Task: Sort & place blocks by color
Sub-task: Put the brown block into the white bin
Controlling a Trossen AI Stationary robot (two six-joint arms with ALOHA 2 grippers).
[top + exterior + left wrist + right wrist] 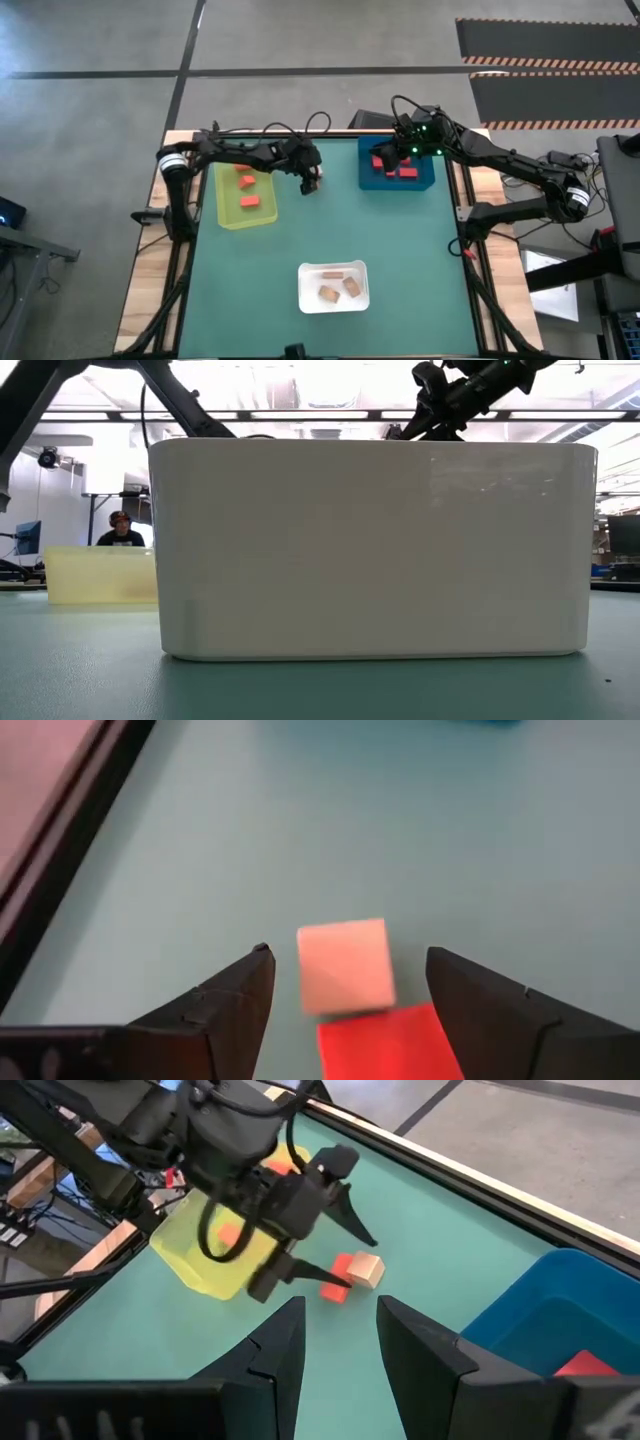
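The sort is well along, to judge by the trays: three orange-red blocks (246, 190) lie in the yellow-green tray (225, 217), deeper red blocks (395, 168) in the blue tray (428, 182), and three tan blocks (340, 285) in the white tray (361, 300); two blocks are left loose on the green table (400, 260) between the yellow-green and blue trays, an orange-red block (390, 1042) and a tan block (345, 964) touching it; the left gripper (350, 990) hangs just over this pair with its fingers spread wide and holding nothing, so the step in hand looks like the pick of one of them; the next move calls for descending so the fingers straddle a single block without nudging its neighbour, then closing; the right gripper (340, 1330) waits over the blue tray, fingers moderately parted and empty.
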